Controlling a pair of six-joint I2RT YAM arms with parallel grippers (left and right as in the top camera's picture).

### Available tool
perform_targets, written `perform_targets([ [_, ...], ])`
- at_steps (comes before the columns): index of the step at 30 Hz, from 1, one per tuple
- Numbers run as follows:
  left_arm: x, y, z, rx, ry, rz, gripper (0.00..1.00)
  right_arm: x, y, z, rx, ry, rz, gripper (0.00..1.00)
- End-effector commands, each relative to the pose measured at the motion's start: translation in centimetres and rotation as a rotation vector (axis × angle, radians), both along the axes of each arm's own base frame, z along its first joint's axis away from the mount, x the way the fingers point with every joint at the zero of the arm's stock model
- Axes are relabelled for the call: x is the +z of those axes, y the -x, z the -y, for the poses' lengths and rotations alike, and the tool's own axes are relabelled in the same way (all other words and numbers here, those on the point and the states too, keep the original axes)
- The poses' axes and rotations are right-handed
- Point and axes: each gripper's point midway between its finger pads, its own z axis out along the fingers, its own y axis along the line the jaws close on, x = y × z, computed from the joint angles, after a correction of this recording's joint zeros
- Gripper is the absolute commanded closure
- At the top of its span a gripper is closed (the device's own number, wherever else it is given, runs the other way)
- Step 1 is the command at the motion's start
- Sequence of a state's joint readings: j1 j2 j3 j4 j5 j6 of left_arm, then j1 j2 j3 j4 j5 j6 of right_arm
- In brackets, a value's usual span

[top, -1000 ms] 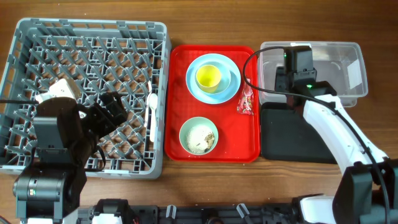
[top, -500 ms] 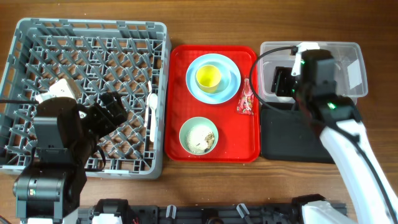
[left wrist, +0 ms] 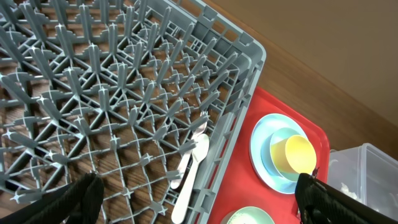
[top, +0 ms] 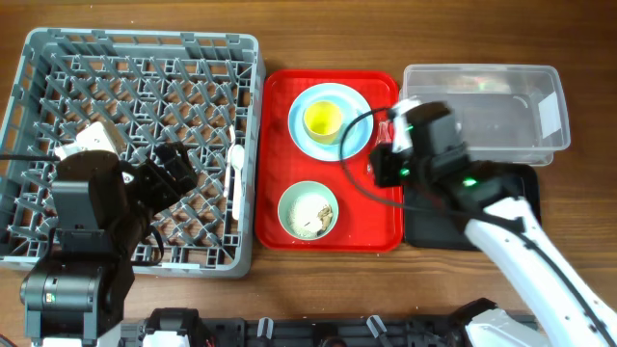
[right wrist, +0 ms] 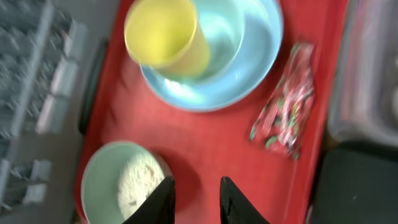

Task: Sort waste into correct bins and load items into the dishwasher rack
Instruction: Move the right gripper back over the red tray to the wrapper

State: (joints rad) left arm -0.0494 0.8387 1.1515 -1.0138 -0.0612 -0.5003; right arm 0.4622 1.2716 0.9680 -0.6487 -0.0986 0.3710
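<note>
The grey dishwasher rack (top: 29, 145) holds the white fork (left wrist: 196, 128) and spoon (left wrist: 193, 168) at its right edge. My left gripper (left wrist: 199, 202) is open and empty above them. On the red tray (top: 275, 154) the light blue plate (top: 357, 135) carries a light blue bowl (right wrist: 227, 31) with the yellow cup (top: 324, 120) in it. The pale green bowl (top: 289, 198) holds rice-like scraps (right wrist: 140, 180). My right gripper (right wrist: 198, 199) is open and empty over bare tray beside the green bowl. The red wrapper (right wrist: 283, 106) lies at the tray's right edge, mostly hidden overhead.
The clear tub (top: 482, 106) stands at the back right, with a whitish crumpled lump (left wrist: 345, 193) inside. The black tray (top: 434, 226) lies in front of it, partly covered by my right arm. Bare wooden table surrounds everything.
My right arm has swung from above the clear tub leftward and forward to the red tray's right side. The left arm has not moved.
</note>
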Motion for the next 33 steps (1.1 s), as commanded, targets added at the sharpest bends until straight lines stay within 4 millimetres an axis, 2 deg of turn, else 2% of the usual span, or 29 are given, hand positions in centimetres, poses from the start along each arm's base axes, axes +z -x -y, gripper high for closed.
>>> perform_targets([
  [1, 0.6, 0.0, -0.1, 0.009, 0.011, 0.018, 0.00, -2.4, 0.7, -1.0, -0.013, 0.056, -0.050, 0.67],
  [2, 0.6, 0.0, -0.1, 0.010, 0.011, 0.018, 0.00, -2.8, 0.9, -1.5, 0.003, 0.053, -0.065, 0.56],
  [3, 0.6, 0.0, -0.1, 0.009, 0.011, 0.018, 0.00, -3.3, 1.0, -1.8, 0.014, 0.052, -0.081, 0.50],
  [5, 0.6, 0.0, -0.1, 0.009, 0.011, 0.018, 0.00, -4.5, 1.3, -2.2, 0.037, 0.056, -0.126, 0.48],
  [6, 0.6, 0.0, -0.1, 0.010, 0.011, 0.018, 0.00, -5.0, 1.3, -2.2, 0.037, 0.063, -0.139, 0.43],
  [7, 0.6, 0.0, -0.1, 0.010, 0.011, 0.018, 0.00, -5.9, 1.4, -2.2, 0.036, 0.079, -0.164, 0.25],
  [8, 0.6, 0.0, -0.1, 0.009, 0.011, 0.018, 0.00, -6.6, 1.4, -2.1, 0.035, 0.090, -0.184, 0.00],
  [12, 0.6, 0.0, -0.1, 0.010, 0.011, 0.018, 0.00, -9.3, 1.9, -2.2, 0.042, 0.118, -0.267, 0.01],
  [13, 0.6, 0.0, -0.1, 0.010, 0.011, 0.018, 0.00, -9.7, 2.0, -2.2, 0.043, 0.124, -0.279, 0.13],
  [14, 0.6, 0.0, -0.1, 0.010, 0.011, 0.018, 0.00, -10.1, 2.0, -2.1, 0.042, 0.132, -0.288, 0.30],
  [15, 0.6, 0.0, -0.1, 0.009, 0.011, 0.018, 0.00, -10.4, 1.9, -2.0, 0.038, 0.140, -0.291, 0.62],
  [16, 0.6, 0.0, -0.1, 0.010, 0.011, 0.018, 0.00, -10.7, 1.7, -1.9, 0.028, 0.152, -0.286, 0.75],
  [17, 0.6, 0.0, -0.1, 0.010, 0.011, 0.018, 0.00, -10.8, 1.4, -1.7, 0.019, 0.165, -0.275, 0.93],
  [22, 0.6, 0.0, -0.1, 0.010, 0.011, 0.018, 0.00, -10.9, -0.5, 1.2, -0.141, 0.289, -0.198, 0.96],
  [27, 0.6, 0.0, -0.1, 0.010, 0.011, 0.018, 0.00, -10.2, -2.7, 3.4, -0.224, 0.399, -0.079, 0.96],
  [33, 0.6, 0.0, -0.1, 0.010, 0.011, 0.018, 0.00, -11.6, -3.7, 2.8, -0.225, 0.395, -0.069, 0.96],
])
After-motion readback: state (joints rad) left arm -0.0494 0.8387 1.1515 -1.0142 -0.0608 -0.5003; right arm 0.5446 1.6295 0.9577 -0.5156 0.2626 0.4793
